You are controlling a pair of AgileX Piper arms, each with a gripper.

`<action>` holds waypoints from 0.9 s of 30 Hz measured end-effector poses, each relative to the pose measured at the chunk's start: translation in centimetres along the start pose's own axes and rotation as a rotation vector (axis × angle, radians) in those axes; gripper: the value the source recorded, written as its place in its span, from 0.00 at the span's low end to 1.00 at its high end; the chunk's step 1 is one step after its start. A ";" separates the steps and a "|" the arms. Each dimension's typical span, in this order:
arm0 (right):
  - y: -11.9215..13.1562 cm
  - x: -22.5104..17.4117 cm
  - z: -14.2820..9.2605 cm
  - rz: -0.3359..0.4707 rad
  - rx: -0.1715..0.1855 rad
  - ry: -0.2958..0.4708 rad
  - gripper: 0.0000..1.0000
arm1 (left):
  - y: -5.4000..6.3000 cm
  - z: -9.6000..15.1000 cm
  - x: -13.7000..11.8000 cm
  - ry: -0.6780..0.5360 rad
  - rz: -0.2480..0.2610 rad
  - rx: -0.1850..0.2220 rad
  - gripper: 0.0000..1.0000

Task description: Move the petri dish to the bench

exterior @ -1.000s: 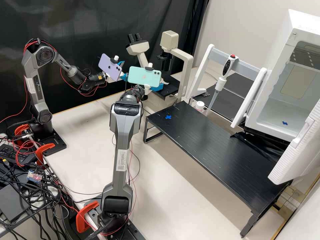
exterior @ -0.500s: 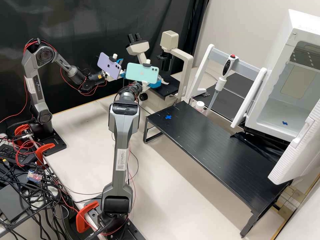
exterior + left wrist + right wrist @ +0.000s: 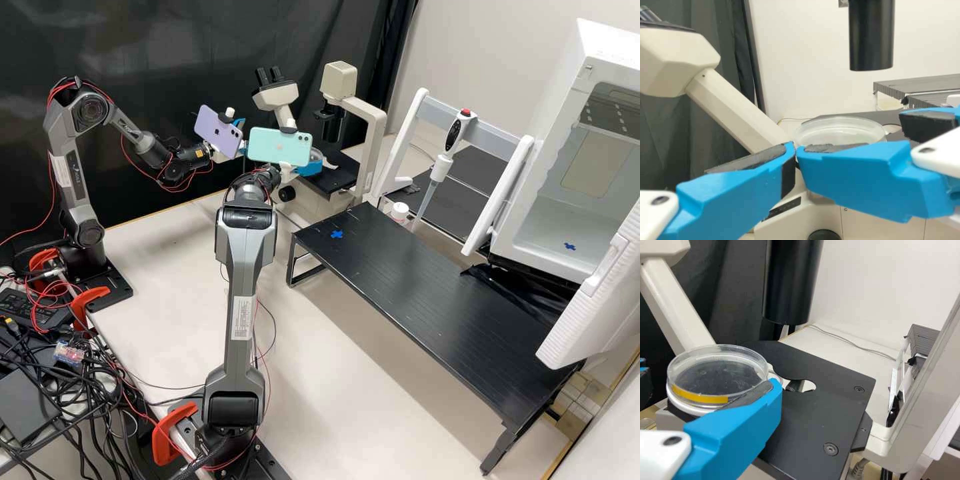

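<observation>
Your right hand (image 3: 313, 164), at twelve o'clock in the high view, is clasping the petri dish (image 3: 717, 374). Your left hand (image 3: 243, 139), at eleven o'clock, is closed, tips together.

the petri dish (image 3: 715, 379) is clear with 1 yellow stripe (image 3: 697, 396), the microscope (image 3: 375, 133) cream and black.

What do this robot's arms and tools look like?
Two dark grey arms with black bases, white labels and thin red cables; one bears a lilac phone, the other a mint one. The left tool has bright blue fingers with dark grey pads on white mounts.
</observation>
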 end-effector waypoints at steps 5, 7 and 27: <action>-0.1 -0.1 -0.1 -0.003 -0.001 0.003 0.00 | -0.1 0.0 0.0 0.001 -0.008 0.000 1.00; -0.1 -0.1 -0.1 -0.003 -0.001 0.003 0.00 | -0.1 0.0 0.0 0.001 -0.008 0.000 1.00; -0.1 -0.1 -0.1 -0.003 -0.001 0.003 0.00 | -0.1 0.0 0.0 0.001 -0.009 0.000 1.00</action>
